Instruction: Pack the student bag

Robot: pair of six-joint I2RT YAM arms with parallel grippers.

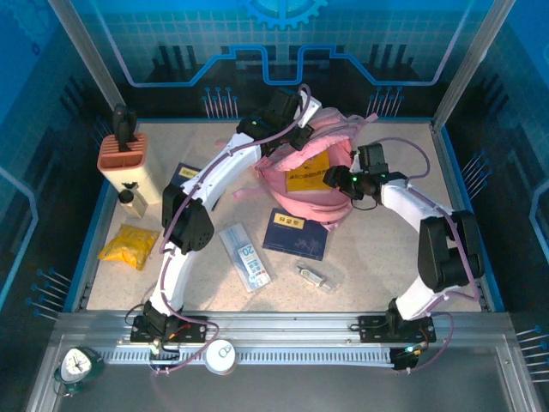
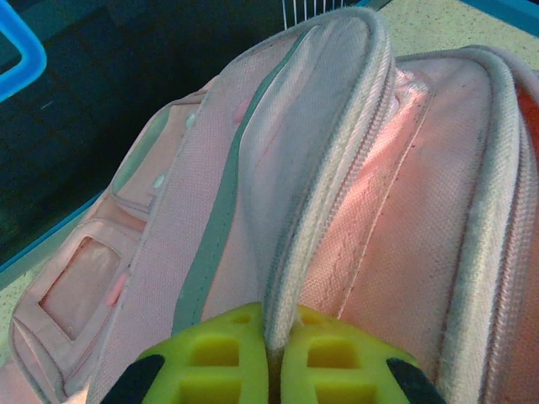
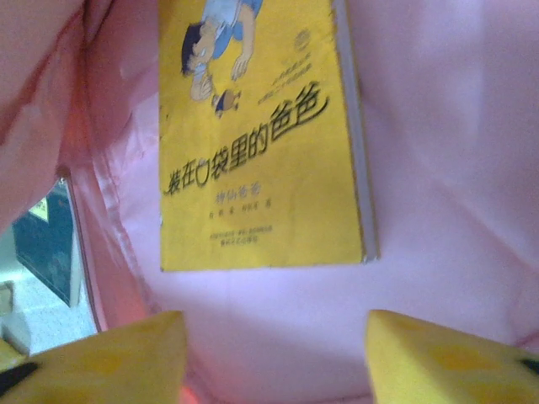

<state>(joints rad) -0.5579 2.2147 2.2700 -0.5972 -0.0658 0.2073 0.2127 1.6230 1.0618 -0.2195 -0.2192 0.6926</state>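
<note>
left end effector [image 2: 271, 370] is pinched on a zip edge of the student bag [image 2: 404, 219]. right end effector [image 3: 274, 358] is spread inside the bag's mouth, facing a yellow book [image 3: 253, 168]. the bag lies far-centre on the table [image 1: 377, 257], long axis roughly near-to-far, mouth toward the right arm.

student bag [image 1: 296, 204] mouth open, yellow book [image 3: 253, 135] lying inside, bare lining [image 3: 455, 168] right of it
</note>
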